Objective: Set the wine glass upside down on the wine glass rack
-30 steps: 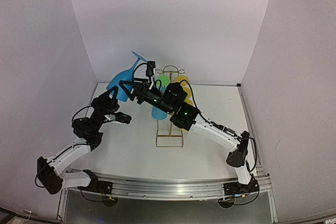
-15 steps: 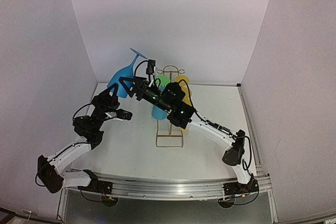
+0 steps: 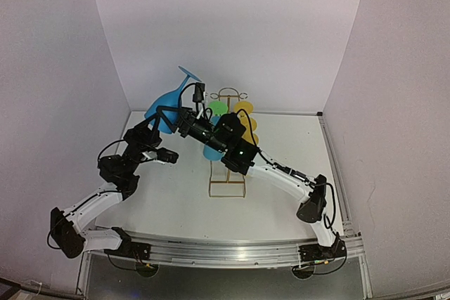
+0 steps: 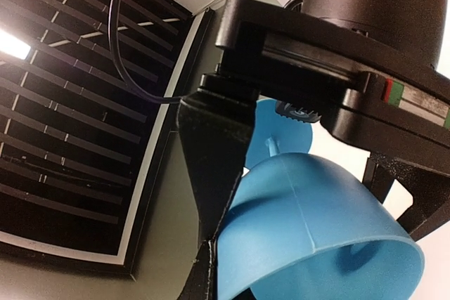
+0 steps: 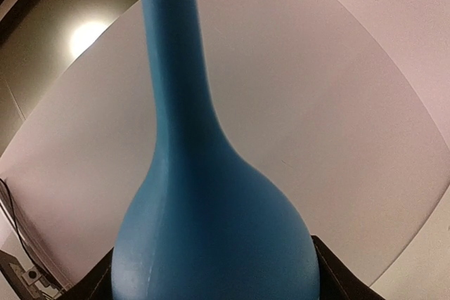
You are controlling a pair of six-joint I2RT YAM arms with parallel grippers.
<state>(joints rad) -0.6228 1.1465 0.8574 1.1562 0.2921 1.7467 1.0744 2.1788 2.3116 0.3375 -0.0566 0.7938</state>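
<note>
top view – wine glass (image 3: 163, 103): blue, in the air left of the wine glass rack (image 3: 228, 186), tilted, foot up, bowl down-left; not on the rack
top view – right tool (image 3: 169, 114): arm reaches across in front of the rack, clenched on the glass bowl
top view – left tool (image 3: 149, 131): just below the bowl, pointing up at it; released or clenched, cannot tell
top view – rack: gold wire, upright on the counter (image 3: 176, 201), middle hidden by the right arm
top view – other glasses: green glass (image 3: 219, 108) and yellow glass (image 3: 245, 107) near the rack top, partly hidden
left wrist view – glass: bowl seen from below, rim opening toward lower right, foot behind it
left wrist view – right tool: black fingers (image 4: 214, 159) on either side of the bowl, tool body above
left wrist view – left tool: own fingers not clear, state cannot tell
right wrist view – glass: bowl fills the lower frame, stem runs up to the top edge
right wrist view – right tool: dark finger edges at both lower corners, tight against the bowl
</note>
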